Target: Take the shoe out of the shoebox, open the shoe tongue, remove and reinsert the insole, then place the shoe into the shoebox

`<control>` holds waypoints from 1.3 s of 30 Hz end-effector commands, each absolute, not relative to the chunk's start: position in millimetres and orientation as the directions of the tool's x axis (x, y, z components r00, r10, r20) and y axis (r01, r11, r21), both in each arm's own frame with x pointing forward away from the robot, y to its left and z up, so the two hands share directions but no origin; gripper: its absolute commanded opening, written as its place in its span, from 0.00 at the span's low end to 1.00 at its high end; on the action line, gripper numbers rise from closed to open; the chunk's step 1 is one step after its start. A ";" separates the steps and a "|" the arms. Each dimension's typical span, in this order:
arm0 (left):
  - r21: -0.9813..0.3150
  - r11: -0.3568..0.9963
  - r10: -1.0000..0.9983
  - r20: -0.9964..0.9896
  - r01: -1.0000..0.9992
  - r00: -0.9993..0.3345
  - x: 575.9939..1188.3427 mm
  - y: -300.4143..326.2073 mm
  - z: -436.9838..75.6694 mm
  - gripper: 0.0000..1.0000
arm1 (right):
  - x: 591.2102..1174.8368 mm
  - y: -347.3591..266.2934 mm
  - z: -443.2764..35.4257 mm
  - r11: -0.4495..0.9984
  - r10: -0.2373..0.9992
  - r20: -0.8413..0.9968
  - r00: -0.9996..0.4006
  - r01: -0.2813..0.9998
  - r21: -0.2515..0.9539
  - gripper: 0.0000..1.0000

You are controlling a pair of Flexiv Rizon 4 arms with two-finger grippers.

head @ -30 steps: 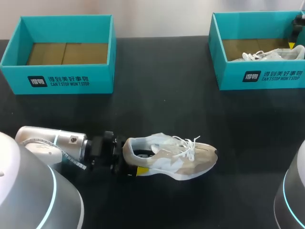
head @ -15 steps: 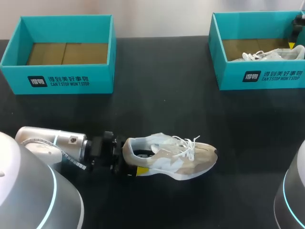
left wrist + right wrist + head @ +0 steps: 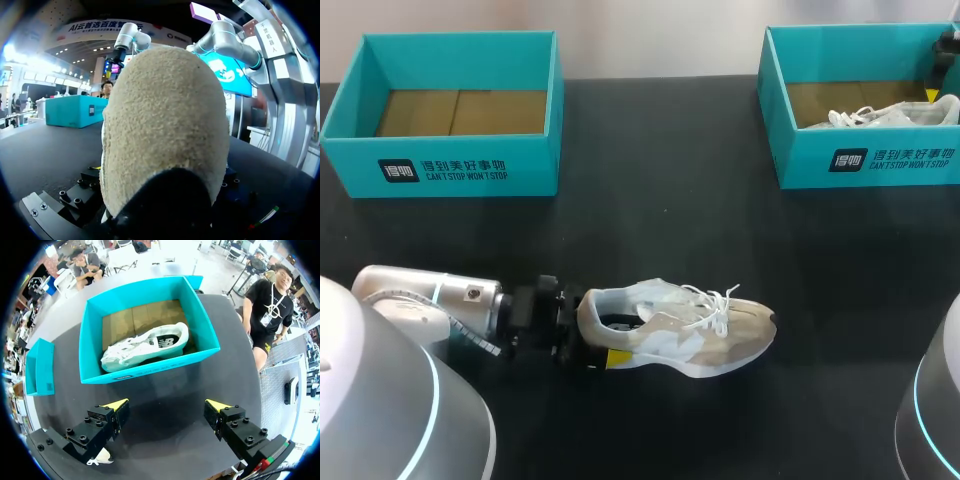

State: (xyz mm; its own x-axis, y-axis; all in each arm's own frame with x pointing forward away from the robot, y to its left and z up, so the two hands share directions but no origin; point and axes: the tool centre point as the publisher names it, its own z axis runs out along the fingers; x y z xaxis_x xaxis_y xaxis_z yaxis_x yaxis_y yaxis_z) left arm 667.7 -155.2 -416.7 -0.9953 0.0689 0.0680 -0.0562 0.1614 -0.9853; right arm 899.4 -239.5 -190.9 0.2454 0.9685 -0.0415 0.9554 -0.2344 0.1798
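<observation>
Nothing has moved: my left fingers [image 3: 618,358] seemingly clamp the heel of the beige-white mesh sneaker [image 3: 692,335], my right fingers [image 3: 115,404] gape empty, so the task is stalled.

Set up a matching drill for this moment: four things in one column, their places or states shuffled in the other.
1. beige shoe
2. white shoe
3. left shoebox
4. right gripper

A. open, above the right shoebox
B. no shoe inside
C. lying inside the right shoebox
D. on the table, heel at the left gripper

Pairs: 1-D, 2-C, 3-B, 4-A
</observation>
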 end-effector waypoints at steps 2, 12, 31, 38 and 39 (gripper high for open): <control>-0.985 0.162 0.066 0.067 -0.056 -0.996 667.1 -154.1 -418.6 0.00 | 885.8 -217.1 -187.2 -0.266 0.955 -0.087 0.284 0.947 0.179 1.00; -0.985 0.162 0.066 0.067 -0.056 -0.996 667.1 -154.1 -418.6 0.00 | 829.2 -154.4 -199.6 -0.319 0.939 -0.077 0.334 0.934 0.159 1.00; -0.985 0.162 0.066 0.067 -0.056 -0.996 667.1 -154.1 -418.6 0.00 | 804.8 -125.2 -206.0 -0.340 0.932 -0.082 0.353 0.930 0.139 1.00; -0.985 0.162 0.066 0.067 -0.056 -0.996 667.1 -154.1 -418.6 0.00 | 787.5 -72.2 -215.3 -0.329 0.922 -0.149 0.356 0.927 0.180 1.00; -0.985 0.162 0.066 0.067 -0.056 -0.996 667.1 -154.1 -418.6 0.00 | 783.4 -66.3 -216.4 -0.330 0.922 -0.150 0.358 0.926 0.181 1.00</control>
State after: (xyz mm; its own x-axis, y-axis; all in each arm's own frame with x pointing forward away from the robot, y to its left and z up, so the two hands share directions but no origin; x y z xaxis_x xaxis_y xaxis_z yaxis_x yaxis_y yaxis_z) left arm 667.6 -155.1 -416.6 -0.9953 0.0692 0.0682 -0.0562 0.1622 -0.9852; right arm 788.1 -90.8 -212.3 0.3486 0.9311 -0.1073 0.9310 -0.3308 0.1542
